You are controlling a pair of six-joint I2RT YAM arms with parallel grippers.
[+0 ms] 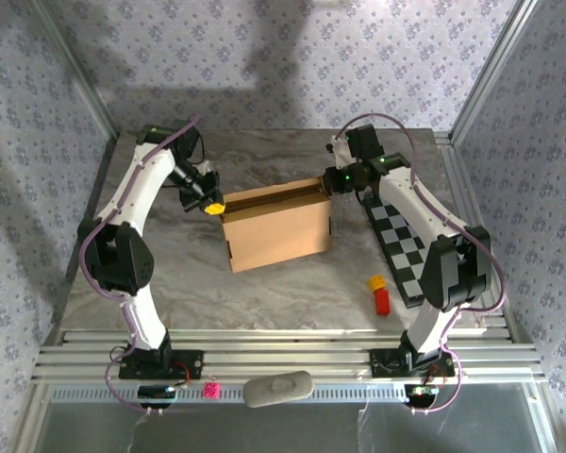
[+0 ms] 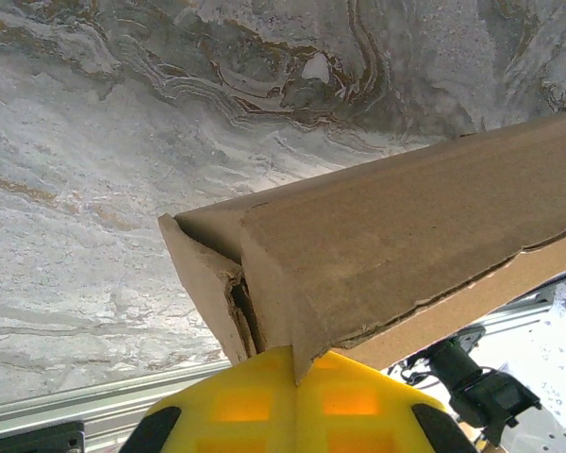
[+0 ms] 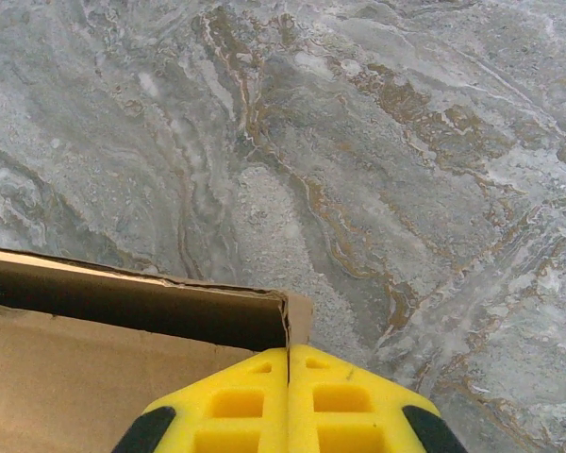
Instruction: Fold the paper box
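Two claws, the left gripper (image 2: 295, 376) and right gripper (image 3: 289, 363), pinch the paper box (image 1: 275, 231) at its upper corners. Its inside is partly hidden. It stands mid-table (image 1: 292, 283) on grey marbling, between patterned walls (image 1: 264, 57).

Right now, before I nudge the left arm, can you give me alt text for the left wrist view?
The paper box, plain brown cardboard, juts in from the right, its folded corner meeting the tip of the shut yellow left gripper at the bottom edge. Grey marbled table lies behind.

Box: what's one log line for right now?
box: standing on table | left gripper: shut on box corner | right gripper: shut on other corner
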